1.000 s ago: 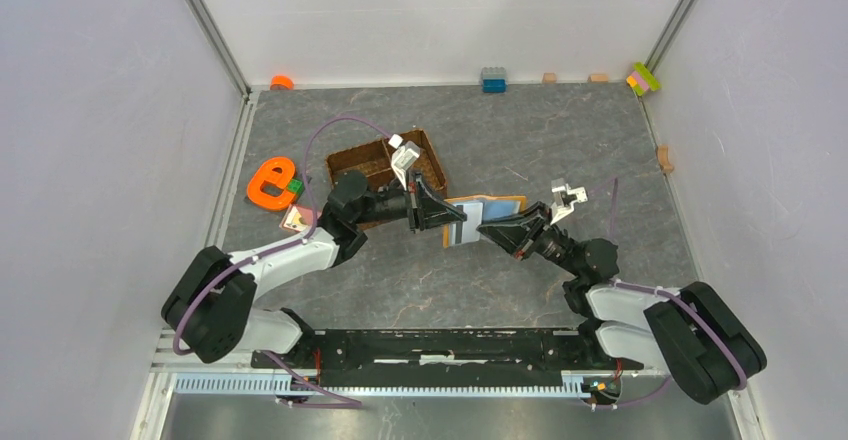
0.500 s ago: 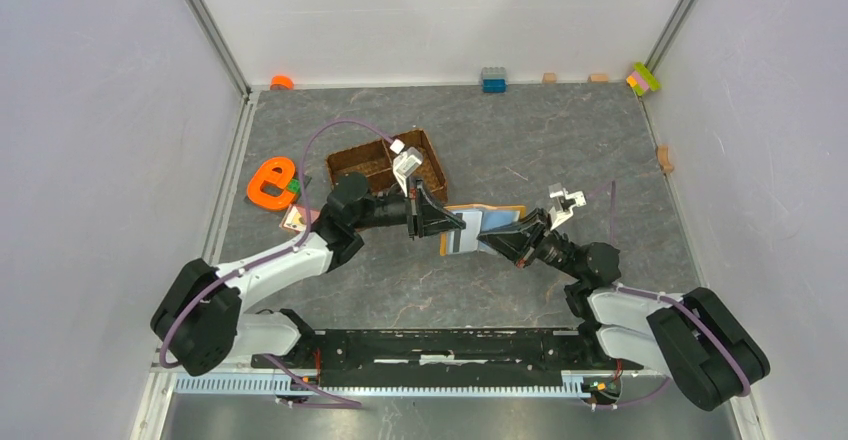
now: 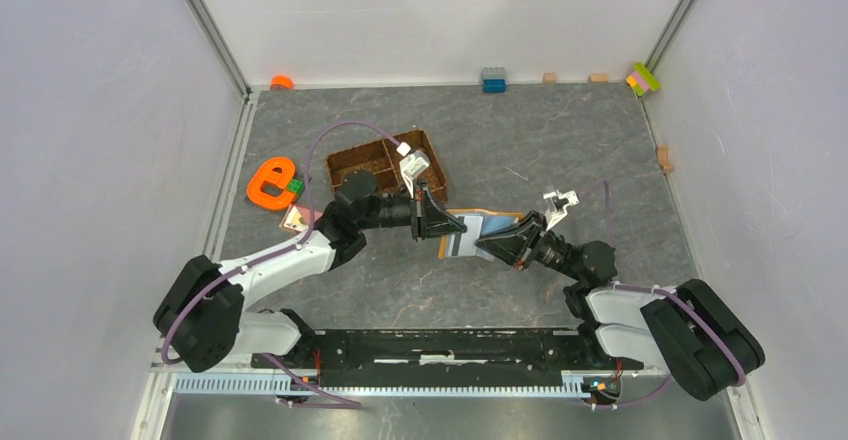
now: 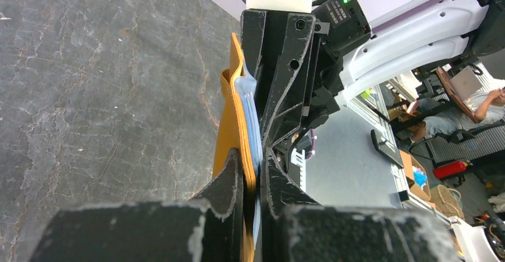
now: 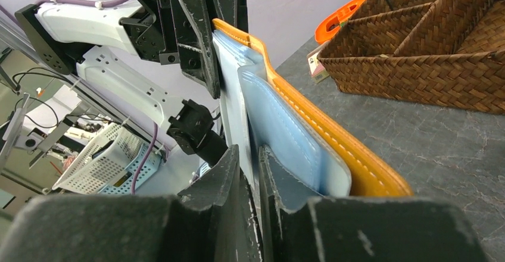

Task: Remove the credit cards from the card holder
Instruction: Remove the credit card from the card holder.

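From above, we are holding the wallet roughly flat, lengthwise between the left gripper and right gripper, with a card poking out nearward. In the left wrist view, we are clamping its orange cover. In the right wrist view, we are pinching its pale inner layers.

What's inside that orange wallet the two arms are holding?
The card holder shows a pale blue slotted lining. From above, one pale card pokes out of its end. Whether more cards sit in the slots is hidden.
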